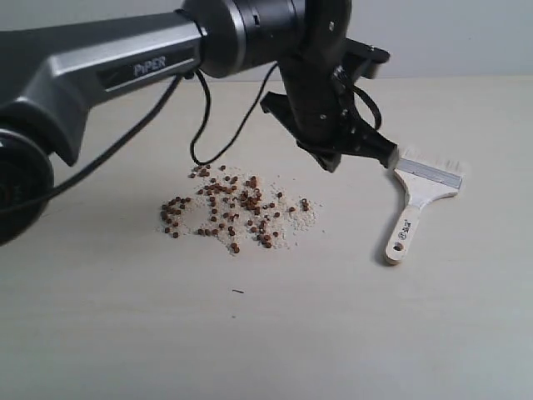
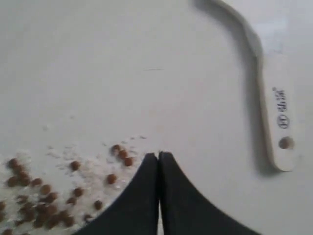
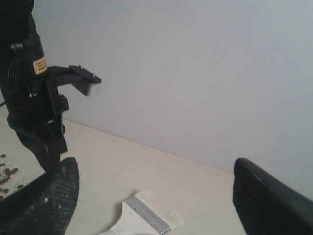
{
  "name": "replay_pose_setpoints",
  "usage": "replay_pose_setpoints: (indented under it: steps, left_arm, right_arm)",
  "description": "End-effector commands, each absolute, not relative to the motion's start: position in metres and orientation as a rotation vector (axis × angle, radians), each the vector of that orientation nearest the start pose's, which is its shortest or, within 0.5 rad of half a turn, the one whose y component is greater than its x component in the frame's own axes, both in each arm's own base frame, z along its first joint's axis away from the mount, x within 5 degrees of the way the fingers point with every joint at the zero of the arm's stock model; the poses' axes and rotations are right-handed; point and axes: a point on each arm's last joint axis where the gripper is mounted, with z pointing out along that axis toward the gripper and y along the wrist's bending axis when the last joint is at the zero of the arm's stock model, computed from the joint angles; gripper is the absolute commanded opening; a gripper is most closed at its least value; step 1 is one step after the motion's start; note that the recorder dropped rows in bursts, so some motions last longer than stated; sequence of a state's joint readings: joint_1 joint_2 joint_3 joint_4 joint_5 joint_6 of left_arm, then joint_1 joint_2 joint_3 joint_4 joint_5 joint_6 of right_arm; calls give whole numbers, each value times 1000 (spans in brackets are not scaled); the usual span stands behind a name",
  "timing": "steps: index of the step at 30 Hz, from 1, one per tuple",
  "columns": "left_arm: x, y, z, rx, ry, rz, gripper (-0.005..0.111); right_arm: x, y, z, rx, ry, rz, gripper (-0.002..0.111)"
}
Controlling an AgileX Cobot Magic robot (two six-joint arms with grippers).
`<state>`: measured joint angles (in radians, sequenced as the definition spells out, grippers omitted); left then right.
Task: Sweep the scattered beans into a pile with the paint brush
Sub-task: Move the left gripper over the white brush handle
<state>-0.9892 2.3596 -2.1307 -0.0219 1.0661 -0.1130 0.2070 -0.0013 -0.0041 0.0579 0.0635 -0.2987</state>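
The beans (image 1: 233, 208) lie scattered with pale crumbs in a loose patch at mid-table; they also show in the left wrist view (image 2: 44, 191) and at the edge of the right wrist view (image 3: 7, 176). The paint brush (image 1: 416, 204) lies flat to their right, bristles toward the wall, holed handle (image 2: 279, 112) toward the front. My left gripper (image 1: 386, 155) hangs shut and empty between beans and brush, its tips (image 2: 159, 155) well above the table near the bristles. The right gripper (image 3: 154, 169) is open and empty away from the brush; it does not show in the exterior view.
The left arm (image 1: 125, 67) stretches from the left across the back of the table (image 1: 125, 333), its cable looping down behind the beans. Two dark specks lie in front of the patch. A plain wall (image 3: 195, 73) stands behind.
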Motion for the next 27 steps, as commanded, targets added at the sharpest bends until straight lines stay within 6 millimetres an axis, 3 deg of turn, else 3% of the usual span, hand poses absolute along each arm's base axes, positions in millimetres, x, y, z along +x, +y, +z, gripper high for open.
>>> replay_pose_setpoints:
  steps: [1,4,10,13,18,23,27]
  left_arm:
    - [262,-446,181,1226,2573,-373,15]
    - [258,-450,175,1236,2577,-383,26]
    - [258,-465,166,1138,2547,-578,53]
    - [246,-476,131,1187,2594,-648,54]
    - [233,-484,99,1241,2614,-604,54]
    - [236,-483,98,1233,2596,-565,54]
    - [242,-479,102,1253,2550,-434,54]
  right_arm:
    - [55,12,207,-349,1508,-35,79]
    - [55,12,207,-349,1508,-35,79]
    - [55,12,207,-349,1508,-35,79]
    - [55,12,207,-349,1508,-35,79]
    - [55,12,207,-349,1508,-35,79]
    - [55,12,207,-349,1508,-35,79]
    - [55,12,207,-349,1508,-35,79]
